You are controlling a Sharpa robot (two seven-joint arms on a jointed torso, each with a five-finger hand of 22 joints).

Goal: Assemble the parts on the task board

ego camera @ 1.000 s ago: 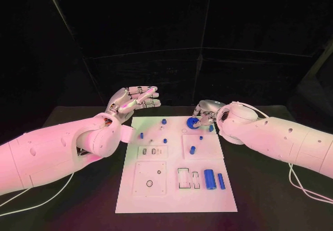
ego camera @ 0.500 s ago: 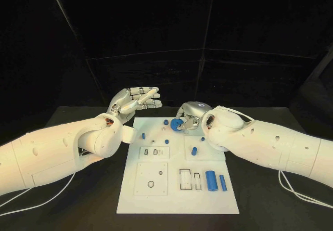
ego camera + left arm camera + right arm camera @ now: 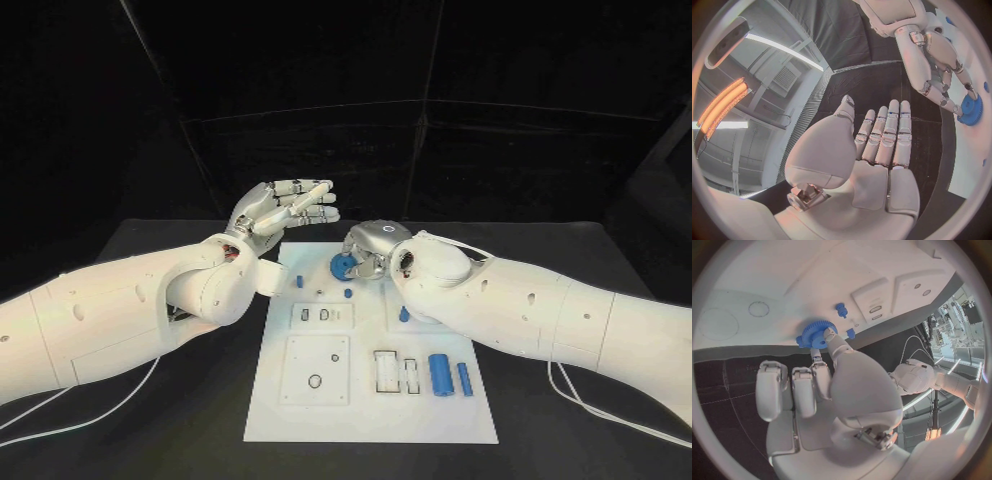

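Carrying a small blue toothed gear wheel [image 3: 345, 266] pinched in its fingertips, the right silver hand [image 3: 378, 250] has moved leftward across the white task board [image 3: 369, 400], probably toward a peg. The left silver hand [image 3: 281, 211] hovers open-fingered, empty.

Table [image 3: 159, 420]: black, matte top, extending left, right and to the far side.
Backdrop [image 3: 433, 110]: black panels standing behind the far edge of the table, divided by thin pale seams, some upright and some level; it fills the far half of the head view.
Ceiling [image 3: 786, 55]: pale grey, with a slatted vent [image 3: 784, 79] and a long white light strip [image 3: 779, 44].
Lamp [image 3: 720, 102]: long, glowing orange.
Further bright strip lights [image 3: 957, 360] among room fittings too small to tell.
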